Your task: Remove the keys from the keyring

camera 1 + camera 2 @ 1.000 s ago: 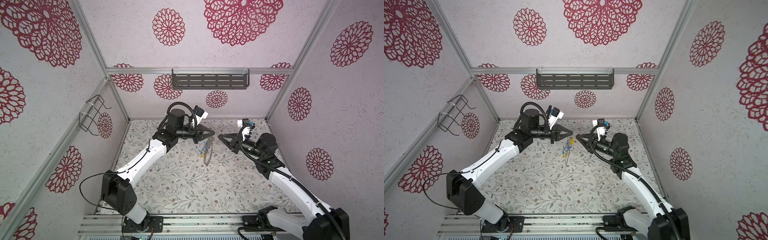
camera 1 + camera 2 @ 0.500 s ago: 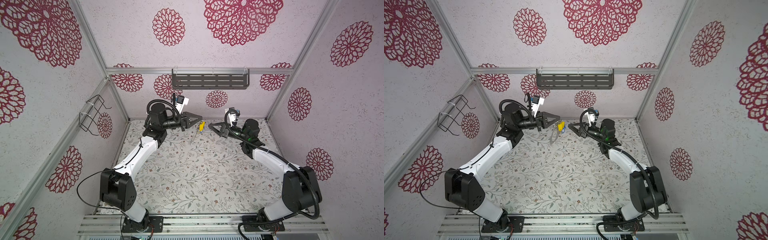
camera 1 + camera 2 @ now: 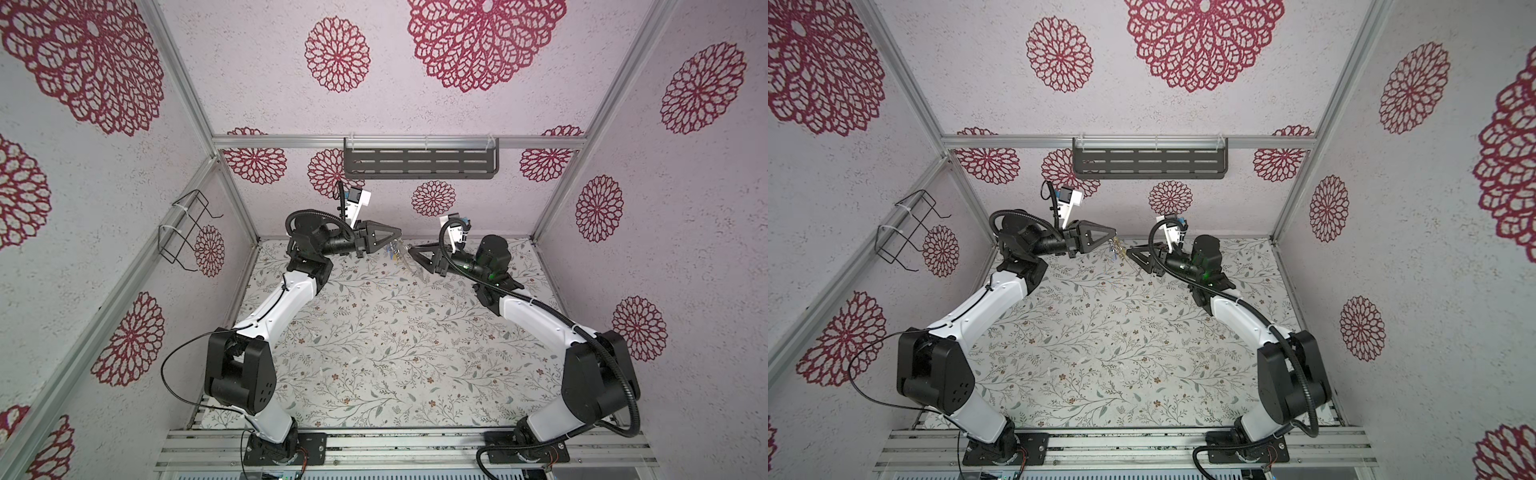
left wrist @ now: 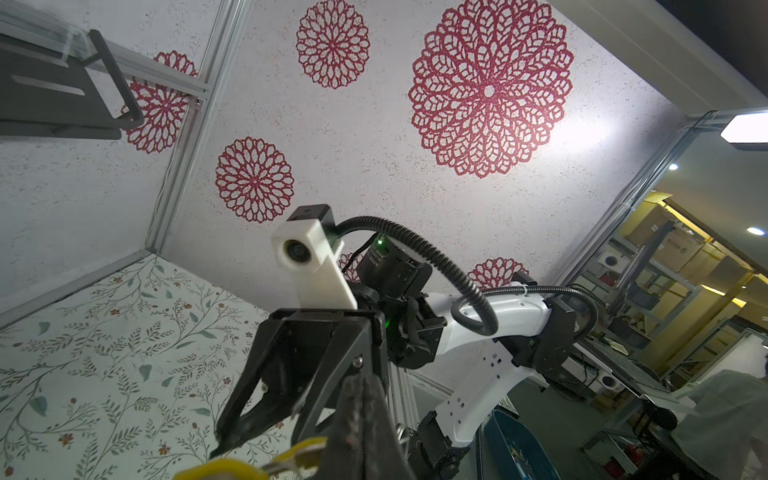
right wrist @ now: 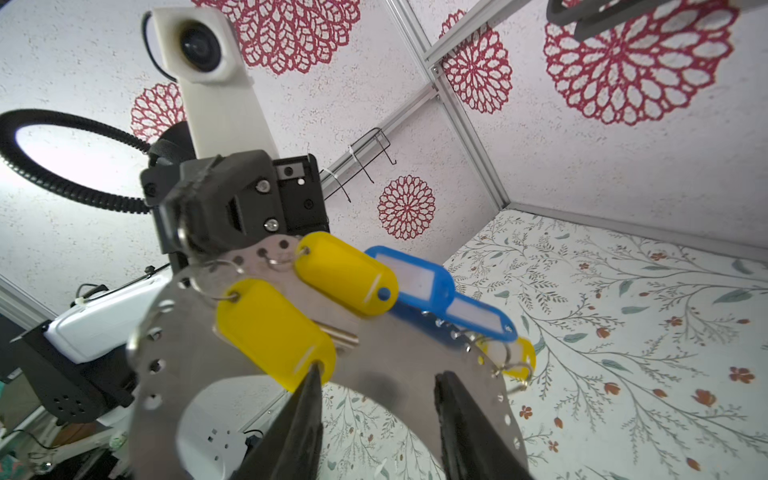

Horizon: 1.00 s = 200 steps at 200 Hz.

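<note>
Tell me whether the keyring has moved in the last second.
Yes. The keyring, clamped in the left gripper, has moved up the view, toward the dark shelf.

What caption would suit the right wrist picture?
Left gripper holds the keyring, yellow and blue keys hanging, before the open right gripper.

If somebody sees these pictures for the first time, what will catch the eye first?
In the right wrist view, the bright yellow and blue keys stand out, attached by small rings to the grey metal keyring, whose rim the left end effector clamps. The right end effector is open just in front of them. Large red flower prints cover the walls in both top views.
</note>
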Each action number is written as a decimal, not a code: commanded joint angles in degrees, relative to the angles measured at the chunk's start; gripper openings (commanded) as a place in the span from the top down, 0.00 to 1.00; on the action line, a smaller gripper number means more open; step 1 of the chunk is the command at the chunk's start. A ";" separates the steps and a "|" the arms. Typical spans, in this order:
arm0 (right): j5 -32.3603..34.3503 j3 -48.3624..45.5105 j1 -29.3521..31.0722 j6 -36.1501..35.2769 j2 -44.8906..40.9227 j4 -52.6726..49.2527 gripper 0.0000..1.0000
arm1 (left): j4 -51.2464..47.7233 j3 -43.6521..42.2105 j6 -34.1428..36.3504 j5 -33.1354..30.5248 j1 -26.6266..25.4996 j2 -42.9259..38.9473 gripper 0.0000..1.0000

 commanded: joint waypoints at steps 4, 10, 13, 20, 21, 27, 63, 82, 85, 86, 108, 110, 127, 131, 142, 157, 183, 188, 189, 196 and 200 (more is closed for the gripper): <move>1.57 1.76 -0.17 -6.42 -5.03 -4.33 0.49 | 0.07 -0.94 2.06 0.05 0.29 -0.52 1.00; 1.41 1.79 -0.01 -6.27 -5.27 -4.38 0.49 | -0.24 -1.12 2.39 0.04 0.23 -0.52 1.00; 1.24 1.91 0.04 -6.16 -5.28 -4.31 0.48 | -0.35 -1.07 2.53 0.03 0.30 -0.52 1.00; 0.87 2.04 0.28 -6.09 -5.19 -4.34 0.48 | -0.54 -0.92 2.73 0.18 0.23 -0.39 1.00; 0.76 2.04 0.34 -6.11 -5.19 -4.32 0.48 | -0.52 -0.89 2.73 0.20 0.23 -0.37 1.00; 0.34 2.17 0.66 -6.31 -4.86 -4.29 0.48 | -0.60 -0.66 2.74 0.29 0.28 -0.18 1.00; -0.69 3.20 2.07 -6.54 -2.67 -2.69 0.48 | -0.98 0.28 1.67 0.05 -0.25 -0.20 1.00; -0.93 4.18 2.92 -6.52 -1.45 -1.57 0.49 | -1.88 0.78 1.77 0.45 -0.57 -0.17 1.00; -0.93 4.33 2.99 -6.46 -1.24 -1.42 0.49 | -2.05 0.85 1.77 0.55 -0.69 -0.09 1.00; -0.89 4.37 3.01 -6.42 -1.20 -1.41 0.49 | -2.11 0.87 1.77 0.56 -0.71 -0.08 1.00; -0.73 5.30 4.15 -6.41 -0.37 -0.88 0.49 | -2.51 0.98 1.86 0.69 -1.03 0.18 1.00; -0.70 5.34 4.26 -6.39 -0.32 -0.80 0.49 | -2.51 0.98 1.90 0.67 -1.06 0.18 1.00; -0.57 5.67 4.83 -6.56 0.12 -0.77 0.49 | -2.60 1.22 2.06 0.49 -1.36 0.36 1.00; -0.59 5.81 4.86 -6.64 0.28 -0.80 0.49 | -2.57 1.37 2.08 0.49 -1.55 0.44 1.00; -0.64 6.17 5.03 -6.74 0.72 -0.88 0.49 | -2.61 1.78 2.04 0.49 -1.85 0.63 1.00; -0.67 6.83 5.36 -6.83 1.32 -1.03 0.49 | -2.88 2.37 2.04 0.59 -2.06 1.04 1.00; -0.31 7.83 5.76 -7.19 2.26 -1.13 0.52 | -3.36 3.09 2.01 0.84 -2.24 1.41 1.00; -0.25 7.91 5.82 -7.26 2.31 -1.20 0.55 | -3.44 3.09 2.03 0.92 -2.28 1.41 1.00; -0.24 7.88 5.79 -7.30 2.34 -1.25 0.55 | -3.46 3.09 2.03 0.93 -2.26 1.41 1.00; -0.03 7.89 5.76 -7.59 2.30 -1.73 0.58 | -3.57 3.09 2.09 1.09 -2.18 1.42 1.00; 0.07 7.94 5.76 -7.93 2.15 -2.14 0.59 | -3.63 3.07 2.20 1.19 -2.19 1.40 1.00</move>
